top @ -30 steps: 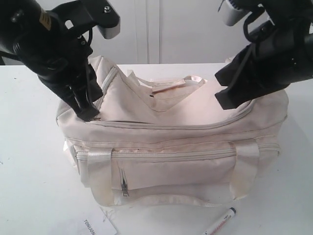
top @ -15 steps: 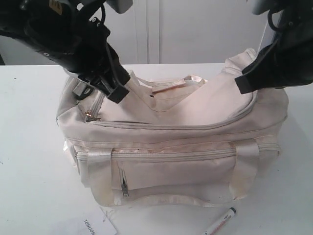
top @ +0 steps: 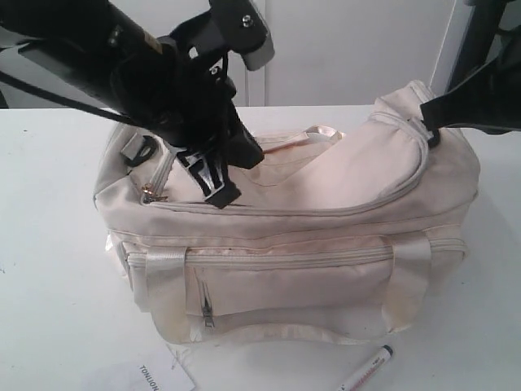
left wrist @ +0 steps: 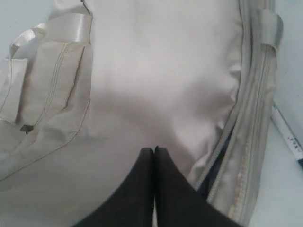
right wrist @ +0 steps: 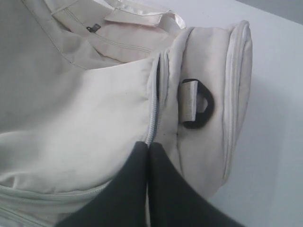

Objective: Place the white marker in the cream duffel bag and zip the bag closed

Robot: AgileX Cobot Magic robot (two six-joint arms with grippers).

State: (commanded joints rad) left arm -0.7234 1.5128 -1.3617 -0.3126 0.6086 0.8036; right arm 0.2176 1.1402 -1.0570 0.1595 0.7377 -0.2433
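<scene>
Plainly the white marker lies outside the cream duffel bag, on the table at its near-right corner. Both pincers are pressed together — left gripper empty over the top panel, right gripper at the right zip end, probably to tug the opening.

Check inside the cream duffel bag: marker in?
Only a dark slit shows; the top of the cream duffel bag covers the rest. The white marker lies outside, on the table.
</scene>
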